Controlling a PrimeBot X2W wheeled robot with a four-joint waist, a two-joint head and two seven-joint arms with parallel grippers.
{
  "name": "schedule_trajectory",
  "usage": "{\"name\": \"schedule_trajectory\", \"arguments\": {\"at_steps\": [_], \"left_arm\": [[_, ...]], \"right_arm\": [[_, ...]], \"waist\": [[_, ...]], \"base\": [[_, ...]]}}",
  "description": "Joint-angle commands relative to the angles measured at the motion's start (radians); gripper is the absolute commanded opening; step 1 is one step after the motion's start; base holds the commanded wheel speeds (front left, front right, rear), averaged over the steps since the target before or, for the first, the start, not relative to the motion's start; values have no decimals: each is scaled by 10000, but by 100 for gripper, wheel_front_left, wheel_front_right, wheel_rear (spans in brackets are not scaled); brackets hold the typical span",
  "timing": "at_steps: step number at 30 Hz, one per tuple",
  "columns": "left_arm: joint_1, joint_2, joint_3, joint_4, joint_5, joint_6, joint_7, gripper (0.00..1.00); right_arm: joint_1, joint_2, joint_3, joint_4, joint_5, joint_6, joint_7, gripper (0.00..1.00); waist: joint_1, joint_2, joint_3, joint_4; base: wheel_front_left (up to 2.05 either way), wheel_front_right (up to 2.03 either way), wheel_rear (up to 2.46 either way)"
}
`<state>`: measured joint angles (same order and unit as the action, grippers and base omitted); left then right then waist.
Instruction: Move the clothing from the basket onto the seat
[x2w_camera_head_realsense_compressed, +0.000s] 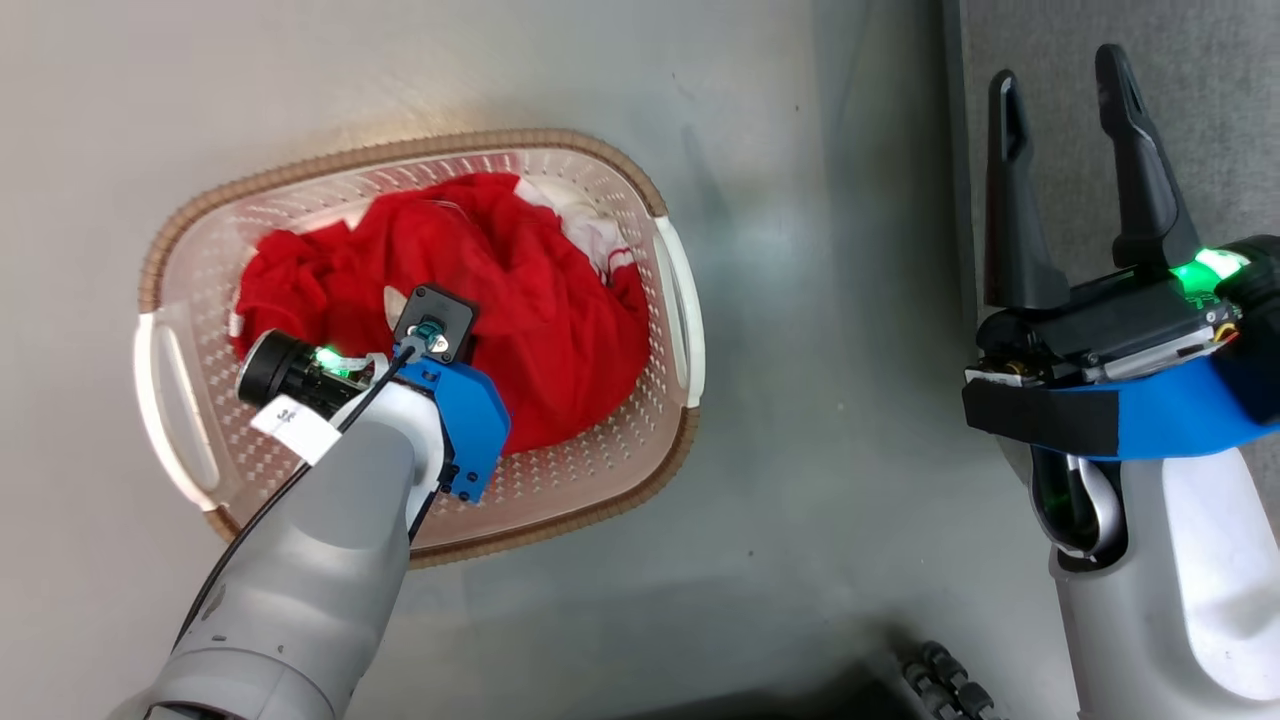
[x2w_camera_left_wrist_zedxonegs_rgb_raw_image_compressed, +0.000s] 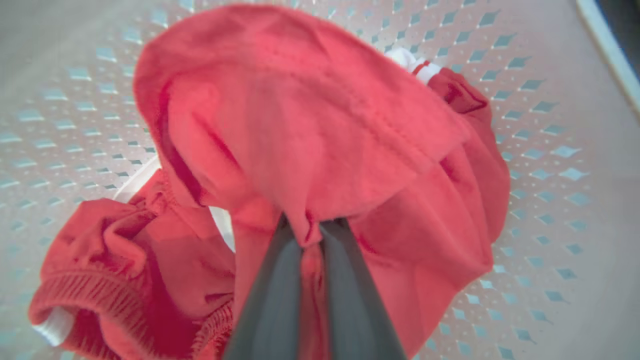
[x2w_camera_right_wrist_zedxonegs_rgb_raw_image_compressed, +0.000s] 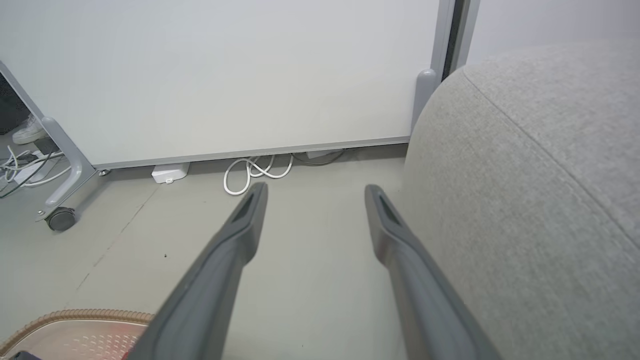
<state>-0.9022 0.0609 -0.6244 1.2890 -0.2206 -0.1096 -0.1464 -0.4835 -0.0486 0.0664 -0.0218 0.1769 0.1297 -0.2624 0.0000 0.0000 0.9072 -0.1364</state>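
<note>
Left pincer (x2w_camera_left_wrist_zedxonegs_rgb_raw_image_compressed: 311, 226) clamped on fold of red clothing (x2w_camera_left_wrist_zedxonegs_rgb_raw_image_compressed: 310, 115), inside basket (x2w_camera_left_wrist_zedxonegs_rgb_raw_image_compressed: 550, 150). Right pincer (x2w_camera_right_wrist_zedxonegs_rgb_raw_image_compressed: 315, 190) spread wide apart; seat (x2w_camera_right_wrist_zedxonegs_rgb_raw_image_compressed: 525, 175) just right of it, floor (x2w_camera_right_wrist_zedxonegs_rgb_raw_image_compressed: 310, 280) beneath.

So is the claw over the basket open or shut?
Shut. The left gripper pinches a fold of the red clothing between its fingers, inside the basket.

Our left arm (x2w_camera_head_realsense_compressed: 320, 540) reaches forward and down, its blue-cased wrist (x2w_camera_head_realsense_compressed: 465, 420) bent so that the left pincer (x2w_camera_left_wrist_zedxonegs_rgb_raw_image_compressed: 310, 227) points straight down. Its 2 dark fingers (x2w_camera_left_wrist_zedxonegs_rgb_raw_image_compressed: 270, 300) are pressed together, pinching a fold of the clothing (x2w_camera_left_wrist_zedxonegs_rgb_raw_image_compressed: 300, 125). Our right arm (x2w_camera_head_realsense_compressed: 1180, 590) rises at the lower right of the head view. The right pincer (x2w_camera_head_realsense_compressed: 1058, 75) points up that view, its 2 fingers spread wide apart.
</note>
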Motion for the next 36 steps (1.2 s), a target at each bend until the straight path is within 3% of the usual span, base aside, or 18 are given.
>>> {"name": "schedule_trajectory", "arguments": {"at_steps": [1,10,19,27,36], "left_arm": [[93,-5,-27,-44,-62,-33,-189,0],[471,-100,-233,-398,-357,-126,-1043,0],[1202,-113,-428,-1563,-803,20,-1190,0],[2200,-103,-103,-3094,-821,306,-1198,0],[3025,55,421,-4659,-596,343,-1200,0]], "right_arm": [[27,-31,5,33,-18,19,-38,100],[236,-31,-31,352,-164,19,-38,100],[754,-33,-28,740,-368,19,-37,100],[1350,-33,-5,1111,-430,19,-37,100],[2154,-31,161,1417,-234,19,-37,100]], "waist": [[0,0,-356,149],[0,0,-1707,387],[0,0,-3264,689],[0,0,-4797,976],[0,0,-6339,1046]], "base": [[0,0,0],[0,0,0],[0,0,0],[0,0,0],[0,0,0]]}}
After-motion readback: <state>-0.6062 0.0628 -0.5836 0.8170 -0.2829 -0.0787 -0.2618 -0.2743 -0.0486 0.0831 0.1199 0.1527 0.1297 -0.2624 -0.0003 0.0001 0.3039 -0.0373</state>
